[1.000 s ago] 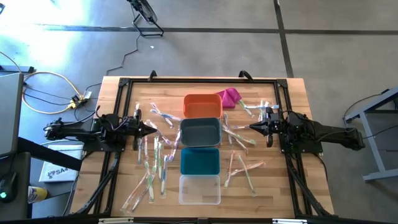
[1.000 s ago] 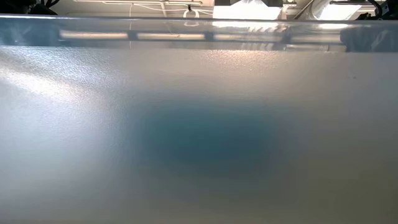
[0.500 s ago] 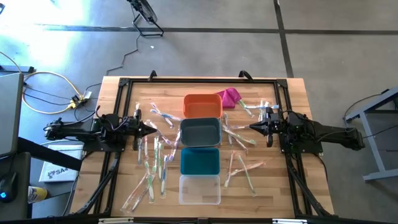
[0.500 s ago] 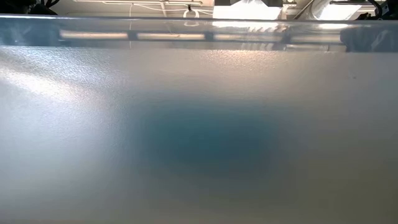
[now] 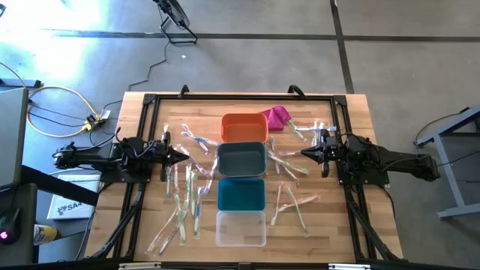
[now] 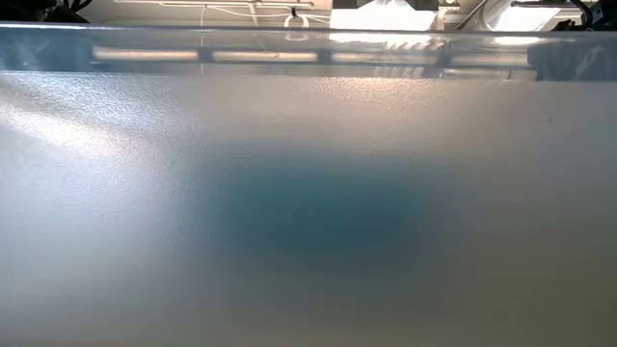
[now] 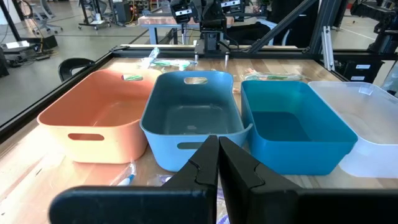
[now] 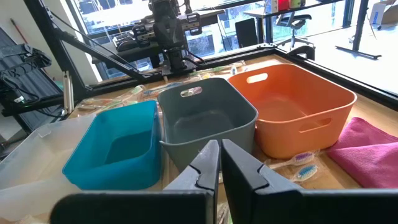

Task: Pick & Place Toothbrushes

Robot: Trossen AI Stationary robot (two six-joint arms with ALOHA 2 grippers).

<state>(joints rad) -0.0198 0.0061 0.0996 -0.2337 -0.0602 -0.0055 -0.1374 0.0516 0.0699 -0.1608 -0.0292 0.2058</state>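
Wrapped toothbrushes lie flat and scattered on the wooden table: several at the left (image 5: 186,196) and several at the right (image 5: 289,202), some near the far right (image 5: 306,129). A row of bins stands down the middle: orange (image 5: 244,127), grey (image 5: 241,159), teal (image 5: 241,195), clear (image 5: 241,228). My left gripper (image 5: 186,154) is shut, level above the table left of the grey bin. My right gripper (image 5: 303,153) is shut, right of that bin. Both hold nothing. Several toothbrushes lie by the orange bin (image 8: 297,106).
A magenta cloth (image 5: 277,117) lies at the far side beside the orange bin. A black frame (image 5: 240,97) runs round the table. The low view is filled by the frosted wall of the clear bin (image 6: 308,212). Bare wood (image 5: 337,225) shows at the near right.
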